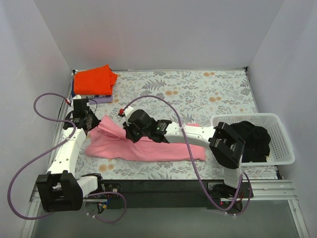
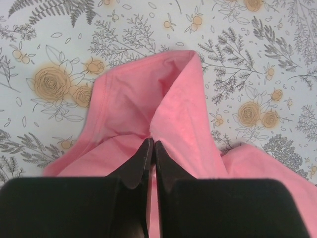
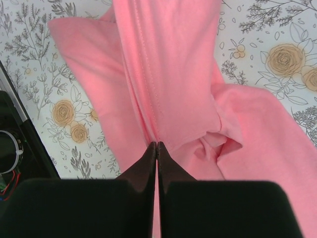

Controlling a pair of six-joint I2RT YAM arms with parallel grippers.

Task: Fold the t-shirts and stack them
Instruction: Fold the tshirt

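Observation:
A light pink t-shirt [image 1: 143,146] lies stretched across the floral table, partly folded lengthwise. My left gripper [image 1: 92,125] is shut on its left end; the left wrist view shows the pink cloth [image 2: 163,104] pinched and raised between the black fingers [image 2: 140,161]. My right gripper [image 1: 130,133] is shut on the shirt near its upper middle; the right wrist view shows a hemmed pink fold [image 3: 168,74] clamped at the fingertips [image 3: 148,158]. A folded orange-red t-shirt [image 1: 95,80] sits at the far left corner.
A white mesh basket [image 1: 280,141] at the right edge holds dark garments [image 1: 252,139]. A purple item [image 1: 101,99] shows under the orange-red shirt. White walls close the table on three sides. The right arm reaches across the pink shirt.

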